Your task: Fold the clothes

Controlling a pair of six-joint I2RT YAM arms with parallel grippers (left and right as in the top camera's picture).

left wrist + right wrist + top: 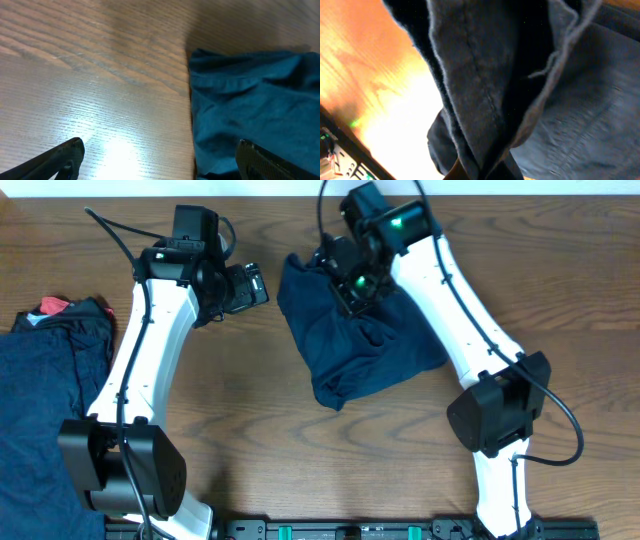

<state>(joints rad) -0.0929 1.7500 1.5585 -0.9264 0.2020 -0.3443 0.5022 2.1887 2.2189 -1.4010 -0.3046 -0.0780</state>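
Observation:
A dark navy garment [350, 345] lies crumpled on the table's middle. My right gripper [352, 288] is shut on a bunched fold of it near its far edge; in the right wrist view the cloth [490, 100] hangs from the jaws and hides them. My left gripper [252, 286] stands open and empty just left of the garment's left edge [240, 100], its fingers [65, 155] wide apart above the bare wood. More navy clothes [45, 400] with a red piece [55, 306] are piled at the left edge.
The wooden table [250, 400] shows bare between the pile and the middle garment. A black rail [380, 530] runs along the front edge between the two arm bases.

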